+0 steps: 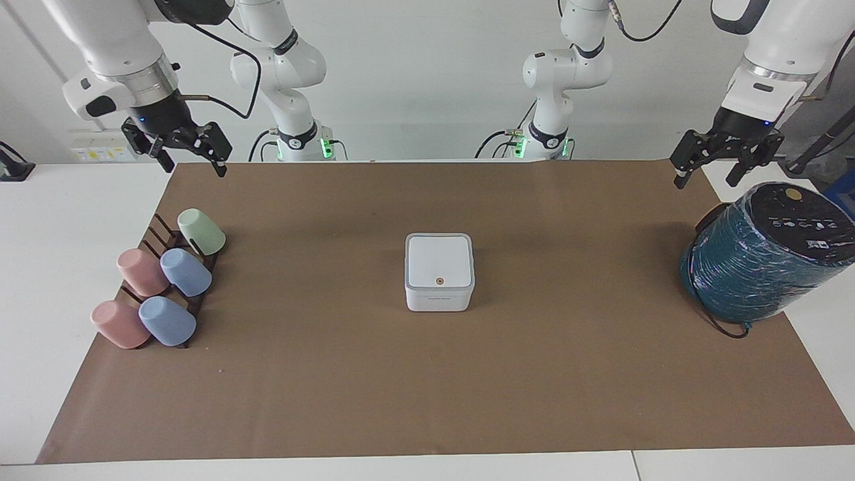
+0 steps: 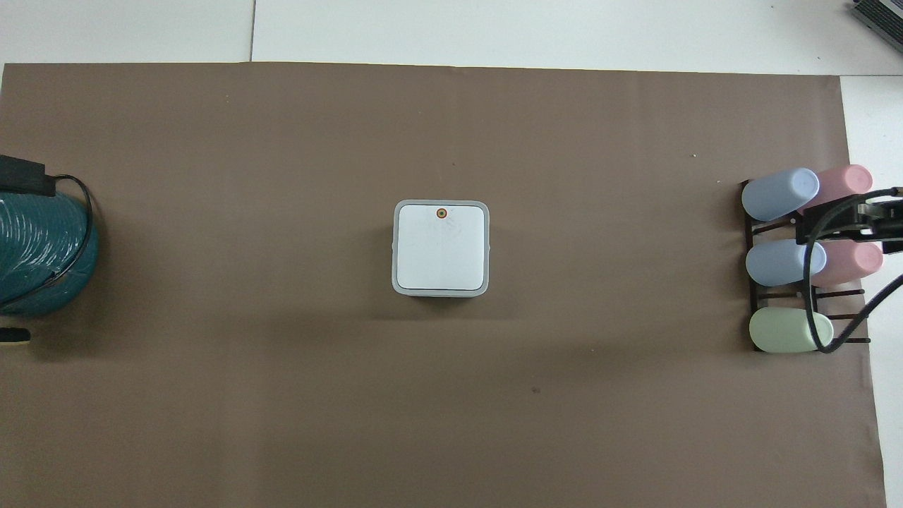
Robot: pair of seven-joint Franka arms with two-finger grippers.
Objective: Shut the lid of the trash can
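Note:
The small white trash can (image 1: pixel 439 298) stands in the middle of the brown mat. Its white lid (image 1: pixel 439 259) with the orange dot lies flat on it, shut; it also shows in the overhead view (image 2: pixel 441 247). My left gripper (image 1: pixel 704 181) is open and empty, up in the air over the mat's corner beside the teal cylinder, well apart from the can. My right gripper (image 1: pixel 194 169) is open and empty, raised over the mat's edge near the cup rack, and waits.
A large dark teal wrapped cylinder (image 1: pixel 761 257) with a black cable stands at the left arm's end. A dark rack with several pastel cups (image 1: pixel 160 287) lies at the right arm's end. The brown mat (image 1: pixel 427 387) covers the table.

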